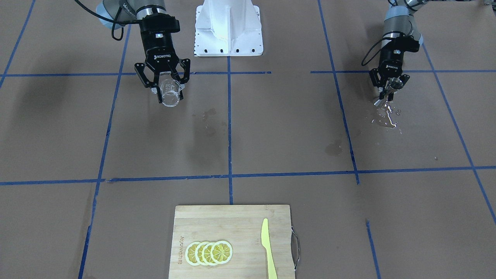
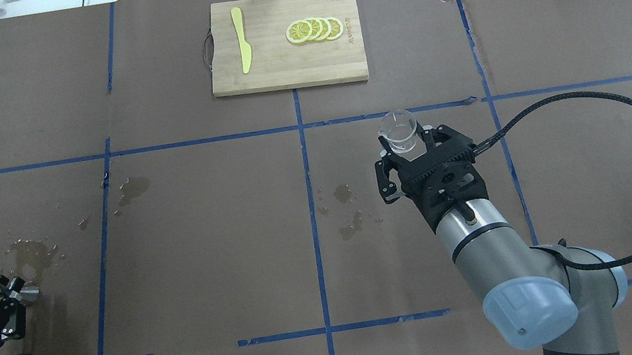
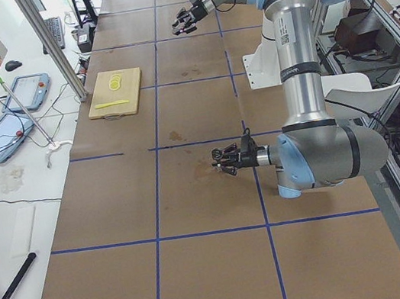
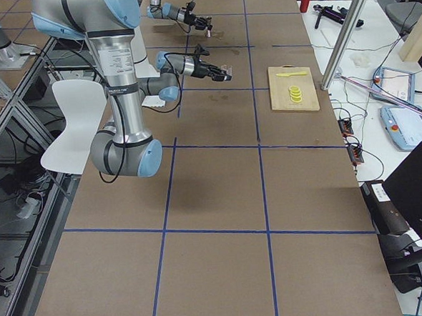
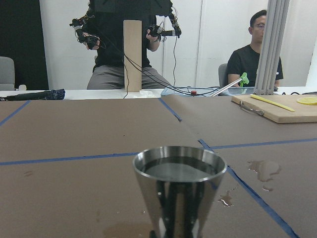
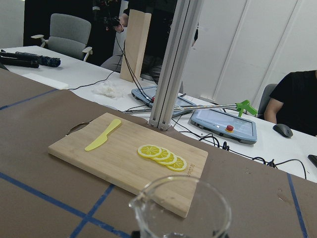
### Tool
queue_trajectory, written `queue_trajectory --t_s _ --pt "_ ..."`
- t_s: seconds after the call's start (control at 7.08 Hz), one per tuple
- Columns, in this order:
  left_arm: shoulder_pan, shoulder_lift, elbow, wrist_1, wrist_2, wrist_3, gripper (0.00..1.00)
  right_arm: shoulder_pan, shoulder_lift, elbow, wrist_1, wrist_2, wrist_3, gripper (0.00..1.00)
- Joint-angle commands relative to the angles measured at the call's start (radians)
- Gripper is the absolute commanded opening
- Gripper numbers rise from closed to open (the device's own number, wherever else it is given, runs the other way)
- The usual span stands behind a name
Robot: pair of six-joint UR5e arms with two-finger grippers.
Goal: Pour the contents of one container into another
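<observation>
**Right gripper** (image 2: 408, 142) — fingers drawn in against the sides of the clear glass measuring cup (image 1: 170, 97), which is gripped between them and carried above the table (image 1: 279, 139). Mouth uppermost, pouring lip and printed scale marks visible through the glass. Position: the robot's right half of the table, about mid-depth, not far from the central line of blue tape (image 2: 311, 203).

**Left gripper** (image 1: 388, 90) — closed to a narrow gap about the waist of the steel jigger (image 5: 179, 188). Upper cone open to the top, with liquid standing a little below its rim in the left wrist view. Position: well in from the table's edge on the robot's left, well apart from the measuring cup. Held low; contact between the lower cone and the table not determinable.

**Table surface**: brown paper divided by the tape grid. Glistening wet patch (image 1: 387, 119) just beside the jigger; darker damp stains (image 2: 351, 225) near the middle of the table.

**Far side**: wooden cutting board (image 1: 232, 223) with a metal handle, bearing a row of overlapping lemon slices (image 1: 209, 252) and, apart from them, a yellow knife (image 1: 267, 248). White base plate (image 1: 228, 35) at the robot's end, between the arms.

**Background**: seated person in a black shirt (image 5: 252, 57) beyond the table's edge in the left wrist view.
</observation>
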Motion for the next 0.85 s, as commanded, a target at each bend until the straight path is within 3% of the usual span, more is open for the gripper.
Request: queue_trajectory --t_s 0.0,0.14,0.28,0.42,0.71 --pt "0.000 0.001 -0.001 0.000 -0.001 0.000 0.71 -0.001 0.000 0.002 0.000 -0.001 0.000 0.00" --pt "0.002 0.000 -0.001 -0.001 -0.001 0.000 0.76 -0.001 0.000 0.003 0.000 -0.001 0.000 0.00" --pt "0.002 0.000 -0.001 -0.001 -0.001 0.003 0.94 -0.001 0.000 0.003 0.000 0.001 0.000 0.00" --pt "0.002 0.001 -0.002 -0.001 -0.001 0.006 1.00 -0.001 0.000 0.006 0.000 -0.001 0.000 0.00" --pt "0.000 0.014 -0.025 -0.004 -0.068 0.012 1.00 0.001 0.000 0.011 0.000 0.001 0.000 0.00"
